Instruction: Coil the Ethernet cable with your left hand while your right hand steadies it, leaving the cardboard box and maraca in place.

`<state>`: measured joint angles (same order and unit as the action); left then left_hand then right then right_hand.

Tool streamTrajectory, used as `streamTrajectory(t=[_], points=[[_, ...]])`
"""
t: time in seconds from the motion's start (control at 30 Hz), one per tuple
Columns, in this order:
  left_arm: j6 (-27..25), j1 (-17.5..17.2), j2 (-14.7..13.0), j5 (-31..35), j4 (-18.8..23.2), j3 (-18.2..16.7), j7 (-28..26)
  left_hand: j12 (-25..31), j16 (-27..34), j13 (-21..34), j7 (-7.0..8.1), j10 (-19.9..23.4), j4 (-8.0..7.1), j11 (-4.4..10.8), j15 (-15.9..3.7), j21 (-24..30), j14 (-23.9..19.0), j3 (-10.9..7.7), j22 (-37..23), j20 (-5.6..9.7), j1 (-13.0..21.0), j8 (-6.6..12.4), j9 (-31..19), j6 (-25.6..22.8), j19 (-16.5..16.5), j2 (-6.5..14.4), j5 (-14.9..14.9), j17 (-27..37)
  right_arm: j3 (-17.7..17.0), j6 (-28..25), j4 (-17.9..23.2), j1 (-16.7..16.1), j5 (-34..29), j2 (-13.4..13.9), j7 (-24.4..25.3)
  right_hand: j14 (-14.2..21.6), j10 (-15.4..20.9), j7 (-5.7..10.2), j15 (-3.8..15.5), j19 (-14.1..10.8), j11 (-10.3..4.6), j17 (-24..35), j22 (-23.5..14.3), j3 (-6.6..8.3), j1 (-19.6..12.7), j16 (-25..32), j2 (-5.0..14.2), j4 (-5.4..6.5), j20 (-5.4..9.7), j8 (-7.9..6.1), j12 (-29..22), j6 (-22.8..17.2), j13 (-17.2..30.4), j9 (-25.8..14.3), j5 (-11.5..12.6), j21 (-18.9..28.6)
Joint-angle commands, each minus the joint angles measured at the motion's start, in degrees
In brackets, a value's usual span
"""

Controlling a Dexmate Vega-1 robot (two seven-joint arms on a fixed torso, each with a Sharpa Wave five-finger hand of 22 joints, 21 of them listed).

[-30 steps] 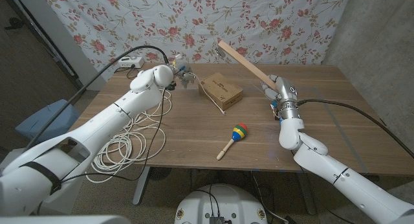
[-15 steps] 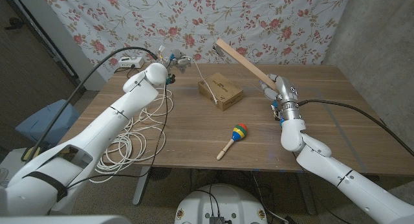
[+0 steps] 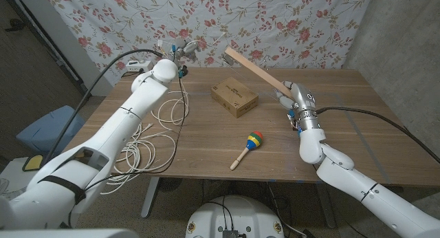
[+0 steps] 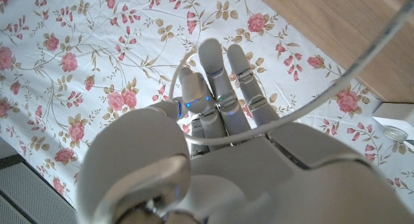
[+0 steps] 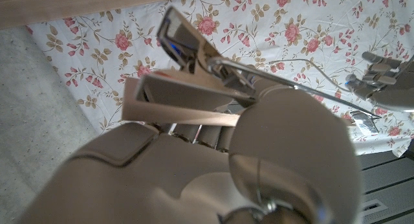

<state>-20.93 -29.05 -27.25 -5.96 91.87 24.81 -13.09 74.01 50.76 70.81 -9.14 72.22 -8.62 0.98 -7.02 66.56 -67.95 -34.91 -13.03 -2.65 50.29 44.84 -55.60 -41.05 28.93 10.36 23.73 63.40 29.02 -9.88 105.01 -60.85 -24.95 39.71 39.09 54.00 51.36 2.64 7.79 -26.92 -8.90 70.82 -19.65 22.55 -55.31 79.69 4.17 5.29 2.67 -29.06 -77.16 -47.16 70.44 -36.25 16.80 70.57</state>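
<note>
Head view, robot at a wooden table (image 3: 206, 138), w/ a flowered cloth (image 3: 289, 25) hanging behind it. The cardboard box (image 3: 234, 97) sits near the table's middle and serves as the landmark. The left hand (image 3: 183, 51) is raised beyond the table's far edge, to the left of the box; in the left wrist view its index finger is bent to meet the thumb, w/ a strand of the white Ethernet cable (image 3: 148, 138) running across the palm of the hand. Whether the fingers actually grip the cable cannot be told. The rest of the cable lies in loose loops on the table left of the box, some loops hanging over the near left edge. The right hand (image 3: 291, 95) is up off the table to the right of the box, holding a long wooden stick (image 3: 253, 67) that slants up and leftward over the box; the right wrist view shows the stick clamped in that hand's grasp. A maraca (image 3: 249, 146) w/ a striped, many-coloured head lies on the table nearer the robot than the box, apart from both hands.
</note>
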Motion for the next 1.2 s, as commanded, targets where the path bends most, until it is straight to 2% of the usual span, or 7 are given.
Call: streamTrajectory(t=[0.03,0.43,0.7,0.97,1.2], points=[[3.7,6.2,1.0,-5.8,-3.8,3.0,-0.5,1.0,-0.4,0.1,-1.7,-0.5,0.12,0.12,0.09,0.6,-0.5,-0.77,0.1,-0.08,-0.6,0.43,-0.2,-1.5,0.0,0.1,-0.2,-0.7,3.1,-1.5,-2.1,1.8,-3.2,-0.5,-1.3,-0.5,-0.3,-0.13,4.36,0.4,-0.16,0.2,0.2,2.97,6.1,0.5,5.89,2.66,4.11,-0.62,-0.6,-0.6,0.0,-0.2,0.3,0.5],[4.0,14.1,3.5,-5.3,-10.1,8.7,2.7,3.5,-2.7,0.1,-1.67,-1.3,0.39,0.17,-0.04,1.2,-1.6,-1.81,0.9,0.09,-1.2,0.51,0.2,-1.6,-0.3,-0.1,-0.7,-4.2,6.1,2.1,-3.2,4.5,-5.8,-0.3,-3.0,-0.9,-0.5,0.01,4.37,0.6,-0.16,0.2,1.1,2.93,6.1,1.3,5.85,2.63,4.3,-0.9,-1.2,-0.5,-0.1,-0.1,0.5,1.1],[5.6,18.6,6.7,-3.7,-15.5,11.9,3.7,4.7,-3.3,0.1,-1.85,-1.7,0.48,0.41,-0.14,1.4,-1.8,-2.29,1.3,0.22,-1.5,0.69,0.1,-1.5,-0.5,-0.1,-1.0,-5.0,7.7,5.0,-4.1,6.4,-7.1,-0.5,-4.6,-1.2,-0.5,0.1,4.37,0.8,-0.14,0.2,1.7,2.89,6.2,2.0,5.85,2.64,4.36,-1.05,-1.4,-0.5,-0.4,0.1,0.6,1.5],[9.0,21.6,10.4,-3.4,-21.0,13.6,4.2,6.6,-5.2,0.1,-1.96,-2.3,0.65,0.71,-0.15,1.7,-2.3,-3.01,1.7,0.19,-2.0,0.5,0.8,-1.5,-0.7,-0.3,-1.4,-8.0,9.3,7.7,-5.2,8.6,-8.7,-0.8,-6.6,-1.4,-0.7,0.08,4.37,0.9,-0.14,0.2,2.3,2.86,6.2,2.5,5.85,2.65,4.4,-1.18,-1.4,-0.4,-0.6,0.2,0.6,2.0],[10.1,23.2,12.4,-3.3,-22.3,14.9,5.9,7.7,-5.7,0.0,-1.95,-2.7,0.82,0.93,-0.05,1.9,-2.7,-3.43,1.8,0.13,-2.3,0.66,0.8,-1.6,-0.9,-0.3,-1.6,-8.8,10.6,9.3,-7.4,11.1,-9.6,-2.0,-8.4,-1.6,-0.5,0.04,4.37,1.0,-0.19,0.1,2.8,2.85,6.2,3.0,5.87,2.64,4.45,-1.33,-1.6,-0.4,-0.7,0.3,0.7,2.4]])
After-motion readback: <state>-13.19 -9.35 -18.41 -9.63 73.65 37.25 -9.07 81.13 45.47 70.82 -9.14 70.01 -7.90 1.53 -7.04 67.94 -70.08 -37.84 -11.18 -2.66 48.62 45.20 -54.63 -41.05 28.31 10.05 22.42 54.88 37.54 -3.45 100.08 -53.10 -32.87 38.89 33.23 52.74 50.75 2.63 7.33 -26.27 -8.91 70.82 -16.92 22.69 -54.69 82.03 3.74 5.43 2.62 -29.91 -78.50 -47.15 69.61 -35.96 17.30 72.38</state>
